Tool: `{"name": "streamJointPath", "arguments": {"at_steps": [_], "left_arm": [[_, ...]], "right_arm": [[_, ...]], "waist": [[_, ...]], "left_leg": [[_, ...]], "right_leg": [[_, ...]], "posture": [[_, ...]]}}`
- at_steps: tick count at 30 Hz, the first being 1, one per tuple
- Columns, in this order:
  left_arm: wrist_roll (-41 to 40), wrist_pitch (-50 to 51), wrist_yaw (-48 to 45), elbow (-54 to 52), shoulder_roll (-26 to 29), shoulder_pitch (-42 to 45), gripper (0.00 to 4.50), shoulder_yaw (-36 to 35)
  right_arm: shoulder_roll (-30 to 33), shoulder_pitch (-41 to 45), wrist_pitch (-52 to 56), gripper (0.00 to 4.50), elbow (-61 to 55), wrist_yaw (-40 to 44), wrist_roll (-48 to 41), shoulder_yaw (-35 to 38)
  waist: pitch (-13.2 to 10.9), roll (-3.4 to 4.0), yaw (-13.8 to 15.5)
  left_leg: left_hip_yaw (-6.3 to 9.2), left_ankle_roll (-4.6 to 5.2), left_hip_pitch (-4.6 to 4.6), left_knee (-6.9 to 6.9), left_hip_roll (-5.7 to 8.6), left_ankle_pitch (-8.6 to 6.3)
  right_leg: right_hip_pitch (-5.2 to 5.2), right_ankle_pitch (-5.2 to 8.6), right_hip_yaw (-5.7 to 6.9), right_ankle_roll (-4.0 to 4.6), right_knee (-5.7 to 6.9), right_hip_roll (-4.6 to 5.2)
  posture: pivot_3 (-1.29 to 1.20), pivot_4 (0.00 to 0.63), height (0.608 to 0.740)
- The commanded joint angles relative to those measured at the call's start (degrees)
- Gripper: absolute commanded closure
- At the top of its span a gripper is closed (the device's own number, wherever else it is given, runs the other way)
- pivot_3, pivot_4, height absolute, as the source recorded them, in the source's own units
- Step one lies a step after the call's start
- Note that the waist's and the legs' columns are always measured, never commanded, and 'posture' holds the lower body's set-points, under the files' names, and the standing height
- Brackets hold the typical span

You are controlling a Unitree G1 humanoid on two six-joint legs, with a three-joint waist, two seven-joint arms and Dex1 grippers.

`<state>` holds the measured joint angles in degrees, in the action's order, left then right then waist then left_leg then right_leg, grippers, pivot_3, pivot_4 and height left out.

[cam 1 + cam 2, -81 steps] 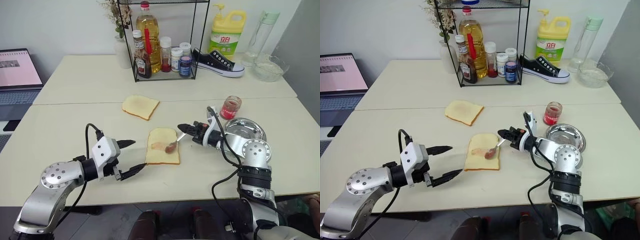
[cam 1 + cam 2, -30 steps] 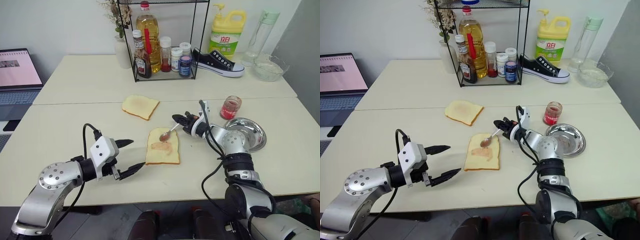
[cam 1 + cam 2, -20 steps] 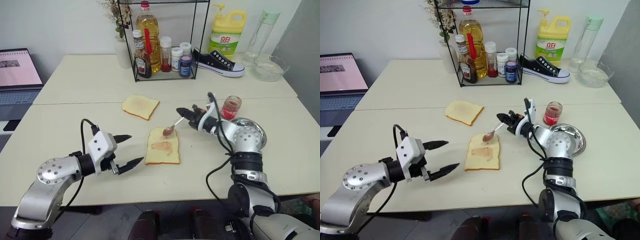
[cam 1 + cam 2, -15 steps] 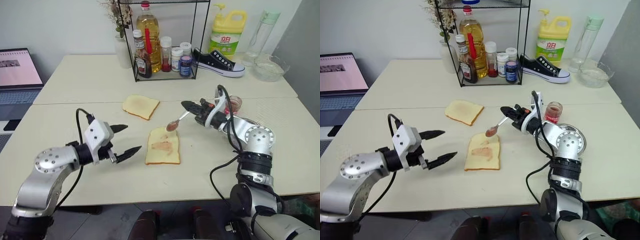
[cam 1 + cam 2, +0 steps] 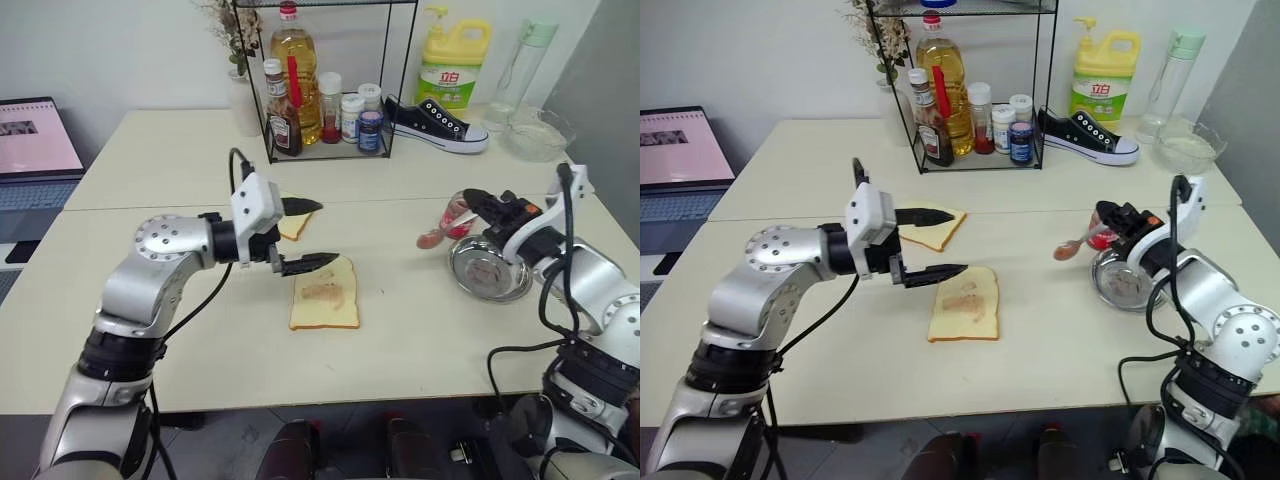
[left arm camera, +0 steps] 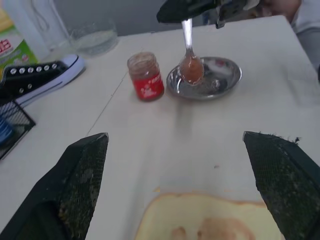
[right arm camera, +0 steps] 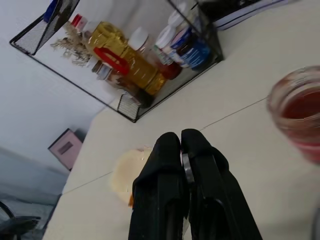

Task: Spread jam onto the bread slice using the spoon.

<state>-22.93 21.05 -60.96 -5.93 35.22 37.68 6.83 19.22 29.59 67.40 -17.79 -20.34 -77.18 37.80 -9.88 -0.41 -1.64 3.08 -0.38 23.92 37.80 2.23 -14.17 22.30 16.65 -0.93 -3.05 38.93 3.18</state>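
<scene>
The bread slice (image 5: 325,295) lies mid-table with a pinkish smear of jam (image 5: 321,291) on it. My left gripper (image 5: 330,232) hovers open just above and left of the slice, nothing between its fingers. At the right, my right gripper (image 5: 470,200) is raised and shut on the handle of the spoon (image 5: 431,239), whose bowl carries some jam. The spoon hangs over the table beside the jam jar (image 6: 146,77), well clear of the bread. In the right wrist view the black fingers (image 7: 167,165) are pressed together.
A second bread slice (image 5: 291,227) lies partly behind my left gripper. A round steel dish (image 5: 489,272) sits beside the jar, under my right arm. A wire rack of bottles (image 5: 325,100), a sneaker (image 5: 436,125), a detergent bottle and a glass bowl stand at the back.
Both arms rose. My right gripper carried the spoon right, off the bread toward the jar and dish. My left gripper swung up and right, to the bread's far edge.
</scene>
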Motion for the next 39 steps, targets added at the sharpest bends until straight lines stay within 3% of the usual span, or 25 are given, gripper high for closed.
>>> {"name": "streamJointPath", "arguments": {"at_steps": [1, 5, 10, 21, 29, 32, 39], "left_arm": [[1.1, -2.8, -1.8, 2.6, -2.6, 4.3, 0.00, 1.7], [3.0, -7.0, -4.1, 8.0, -7.6, 8.3, 0.00, 4.8], [4.2, -9.5, -6.9, 11.7, -10.6, 10.1, 0.00, 6.4], [7.9, -13.4, -8.7, 15.3, -14.8, 9.9, 0.00, 9.2], [8.2, -12.0, -8.6, 13.0, -12.9, 8.1, 0.00, 8.4], [8.1, -11.6, -8.3, 12.4, -11.9, 7.6, 0.00, 8.1], [7.6, -10.2, -7.4, 10.6, -10.2, 6.5, 0.00, 7.0]], "right_arm": [[5.0, -1.6, -3.3, 4.47, -2.7, -1.5, -3.7, 2.4], [11.0, -5.6, -6.1, 4.47, -0.3, 0.2, -2.0, 4.3], [14.1, -7.5, -9.8, 4.47, 4.5, 3.0, -0.1, 4.2], [12.0, -7.1, -20.3, 4.47, 22.0, 15.0, 11.2, 0.3], [11.6, -5.1, -24.0, 4.47, 32.8, 21.2, 17.5, -0.8], [11.7, -4.7, -24.0, 3.69, 34.7, 22.2, 18.3, -0.4], [13.4, -3.4, -23.8, 1.18, 36.8, 21.9, 19.3, 1.7]], "waist": [[0.0, -0.03, 0.0], [0.0, -0.03, 0.0], [0.0, -0.04, -0.3], [0.0, -0.04, -0.2], [0.0, -0.04, 0.0], [0.0, -0.04, 0.0], [0.0, -0.04, 0.0]], "left_leg": [[-0.01, 0.00, 0.02, 0.01, 0.00, 0.00], [-0.02, 0.01, 0.01, 0.01, -0.01, 0.00], [-0.10, 0.03, -0.01, 0.02, -0.03, 0.00], [-0.11, 0.04, -0.01, 0.06, 0.00, 0.00], [-0.10, 0.04, -0.01, 0.07, 0.00, 0.00], [-0.07, 0.04, -0.01, 0.08, -0.01, 0.00], [-0.08, 0.03, -0.01, 0.08, 0.00, 0.01]], "right_leg": [[0.00, 0.00, -0.01, 0.00, -0.01, 0.00], [-0.01, 0.00, -0.02, -0.01, -0.02, 0.00], [-0.02, 0.00, -0.09, -0.01, -0.01, -0.03], [-0.03, 0.00, -0.09, -0.01, 0.00, -0.02], [-0.04, 0.00, -0.08, -0.01, 0.00, -0.01], [-0.05, 0.00, -0.07, -0.01, 0.00, -0.02], [-0.05, 0.00, -0.08, -0.01, 0.00, -0.01]], "posture": [[0.00, 0.150, 0.740], [0.00, 0.150, 0.740], [0.00, 0.150, 0.740], [0.00, 0.150, 0.740], [0.00, 0.150, 0.740], [0.00, 0.150, 0.740], [0.00, 0.150, 0.740]]}}
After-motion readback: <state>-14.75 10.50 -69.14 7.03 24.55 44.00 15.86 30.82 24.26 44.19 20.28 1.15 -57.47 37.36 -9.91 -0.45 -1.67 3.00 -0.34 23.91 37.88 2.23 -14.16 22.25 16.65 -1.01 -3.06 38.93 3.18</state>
